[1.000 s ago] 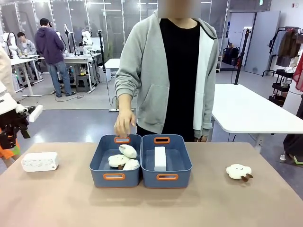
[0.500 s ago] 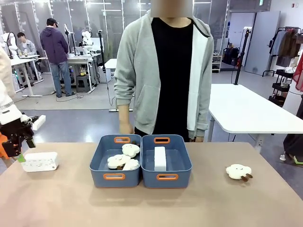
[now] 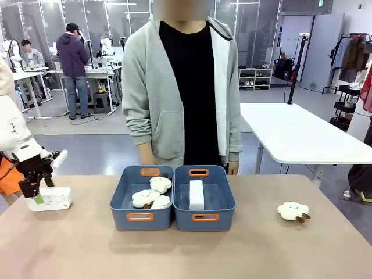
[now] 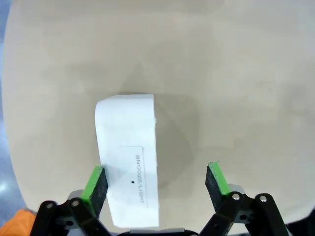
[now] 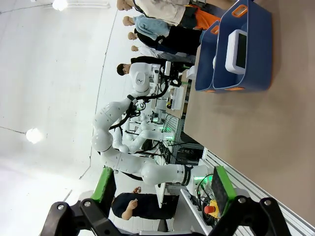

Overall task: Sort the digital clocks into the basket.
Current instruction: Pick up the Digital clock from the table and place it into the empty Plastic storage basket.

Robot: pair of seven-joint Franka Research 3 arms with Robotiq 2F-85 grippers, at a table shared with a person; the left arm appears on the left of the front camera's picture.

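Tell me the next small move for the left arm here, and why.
Probably close the jaws. In the left wrist view the white rounded plastic digital clock lies on the tan table between the open green pads, nearer one pad, so a squeeze should catch it. The second clock is already in the right-hand blue plastic basket.

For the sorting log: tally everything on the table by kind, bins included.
White rounded plastic digital clocks: 2
Cream fluffy plush toys: 4
Blue rectangular plastic baskets: 2
Total: 8
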